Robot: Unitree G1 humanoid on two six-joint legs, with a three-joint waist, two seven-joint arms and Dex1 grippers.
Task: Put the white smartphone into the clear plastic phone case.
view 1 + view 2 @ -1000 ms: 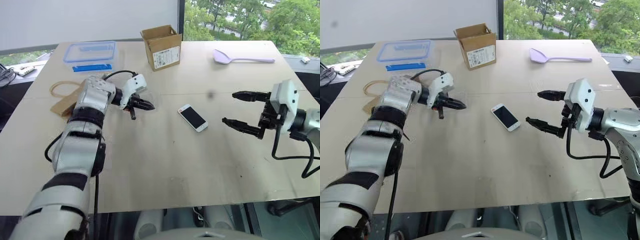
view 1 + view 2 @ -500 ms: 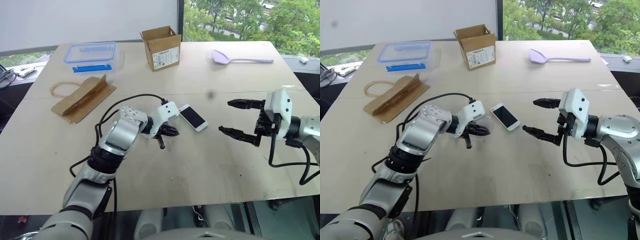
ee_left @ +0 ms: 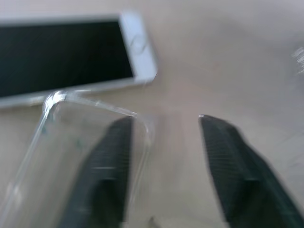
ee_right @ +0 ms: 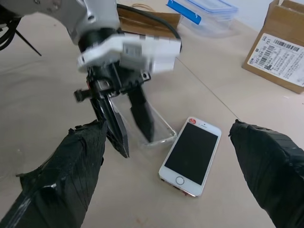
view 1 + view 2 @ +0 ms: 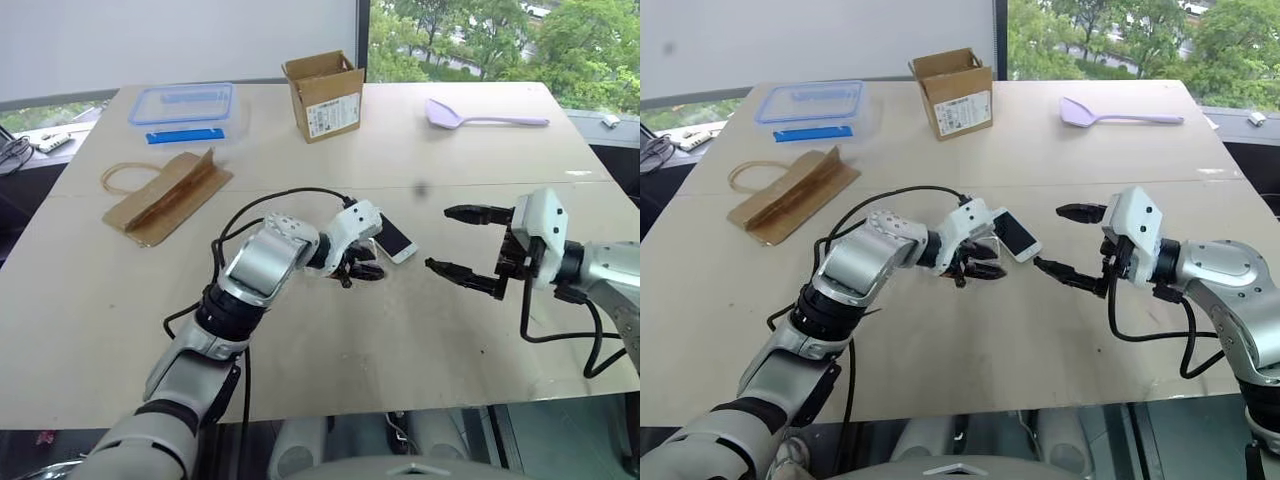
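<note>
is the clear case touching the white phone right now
Cannot tell. In the right wrist view the clear case lies right beside the white phone, its edge meeting the phone's side with no plain gap or contact.

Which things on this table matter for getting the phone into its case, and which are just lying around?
For the job:
- white smartphone
- clear plastic phone case, beside the phone
- left end effector, open at the case
- right end effector, open

Lying about:
- cardboard box
- clear container with blue-rimmed lid
- brown paper bag
- purple spatula
</note>
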